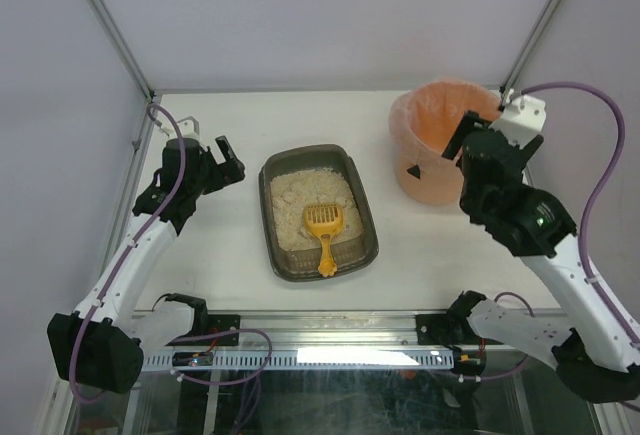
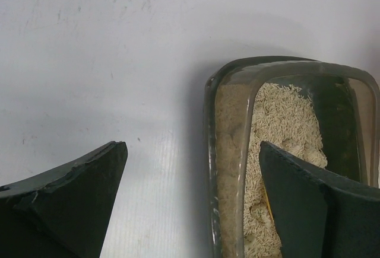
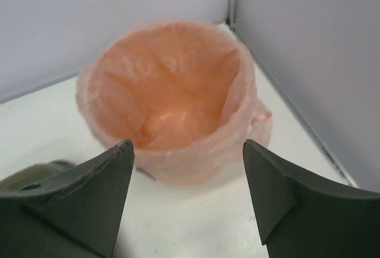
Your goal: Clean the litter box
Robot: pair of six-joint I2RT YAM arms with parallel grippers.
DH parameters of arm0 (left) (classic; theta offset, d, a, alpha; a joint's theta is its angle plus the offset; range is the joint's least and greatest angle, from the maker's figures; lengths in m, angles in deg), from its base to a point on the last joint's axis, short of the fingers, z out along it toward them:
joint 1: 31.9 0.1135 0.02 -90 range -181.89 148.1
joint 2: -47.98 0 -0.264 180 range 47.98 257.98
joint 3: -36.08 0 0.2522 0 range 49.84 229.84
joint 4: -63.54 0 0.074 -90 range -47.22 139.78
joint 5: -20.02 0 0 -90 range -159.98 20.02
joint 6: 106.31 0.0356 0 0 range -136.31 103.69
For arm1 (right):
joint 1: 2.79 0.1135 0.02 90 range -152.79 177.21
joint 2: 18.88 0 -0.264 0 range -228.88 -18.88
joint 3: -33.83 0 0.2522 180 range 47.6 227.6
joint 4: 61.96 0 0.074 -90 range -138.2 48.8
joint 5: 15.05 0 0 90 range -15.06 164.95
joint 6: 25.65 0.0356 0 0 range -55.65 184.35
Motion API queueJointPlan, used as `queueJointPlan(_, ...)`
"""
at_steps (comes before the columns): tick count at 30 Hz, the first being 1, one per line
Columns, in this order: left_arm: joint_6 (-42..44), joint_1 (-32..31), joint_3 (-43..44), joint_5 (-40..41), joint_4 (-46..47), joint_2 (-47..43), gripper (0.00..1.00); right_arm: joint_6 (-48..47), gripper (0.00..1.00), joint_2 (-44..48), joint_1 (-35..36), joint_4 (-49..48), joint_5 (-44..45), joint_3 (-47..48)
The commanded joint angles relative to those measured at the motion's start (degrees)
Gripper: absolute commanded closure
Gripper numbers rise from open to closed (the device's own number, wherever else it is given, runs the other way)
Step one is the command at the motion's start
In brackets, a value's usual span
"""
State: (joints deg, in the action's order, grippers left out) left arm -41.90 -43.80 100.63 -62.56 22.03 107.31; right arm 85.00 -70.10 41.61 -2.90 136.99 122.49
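Gaping wide with nothing between them, the left fingers (image 2: 71, 198) hang above the bench (image 2: 119, 62) at one rounded corner of the litter box (image 2: 209, 151). One finger is over bare white bench. The other overlaps the beige litter (image 2: 279, 127) inside the tray, so the tray's rim runs through the gap between them. A thin yellow sliver shows against the inner edge of that second finger. Only the top view shows it to be the yellow slotted scoop (image 1: 323, 230), lying in the litter with its handle toward the tray's near end.

The right fingers (image 3: 71, 204) are also parted and grip nothing. Just beyond their tips stands the round orange-pink bucket (image 3: 178, 163), its thin plastic bag (image 3: 172, 68) folded out over the rim. The right wrist view looks down into the bag. The top view adds a small black triangle mark (image 1: 413, 171) on the bucket's outer wall, with no lettering legible beside it.

From above, the litter box sits between the two pairs of fingers, just beside the left pair and well apart from the right pair.
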Motion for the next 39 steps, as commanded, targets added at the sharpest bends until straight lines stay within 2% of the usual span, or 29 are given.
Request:
queueJointPlan(1, 1.9, 0.3, -0.1, -2.8, 3.8, -1.5, 0.01, -8.2, 0.23, -9.8, -17.1, -3.0, -18.4, 9.7)
queueJointPlan(4, 1.5, 0.3, -0.7, -3.3, 4.3, -2.2, 0.01, -7.9, 0.22, -12.5, -27.7, -6.8, -26.7, 10.1)
queueJointPlan(9, 1.5, 0.4, -1.8, -3.7, 5.1, -3.3, 0.01, -4.5, 0.22, -18.2, -41.9, -6.0, -36.9, 12.2)
queueJointPlan(15, 2.2, 0.4, -2.1, -6.8, 5.3, -2.3, 0.01, -1.9, 0.24, -21.5, -50.8, -6.9, -43.5, 9.0)
queueJointPlan(19, 2.3, 0.3, -2.1, -7.2, 5.2, -1.5, 0.01, -0.4, 0.31, -23.7, -56.2, -7.0, -52.5, 6.9)
queueJointPlan(26, 2.4, 0.5, -1.9, -8.1, 5.2, -0.6, 0.03, 0.8, 0.45, -26.0, -58.0, -7.3, -60.8, 5.6)
queueJointPlan(30, 2.4, 0.5, -2.0, -8.3, 5.2, -0.7, 0.03, 1.2, 0.53, -26.6, -58.0, -7.7, -62.5, 4.4)
queueJointPlan(36, 2.5, 0.4, -2.0, -8.5, 5.2, -0.7, 0.03, 1.4, 0.73, -27.2, -57.9, -8.5, -64.6, 3.7)
queueJointPlan(39, 2.6, 0.4, -1.9, -8.8, 5.2, -0.4, 0.03, 1.5, 0.76, -27.1, -57.5, -9.3, -65.6, 3.5)
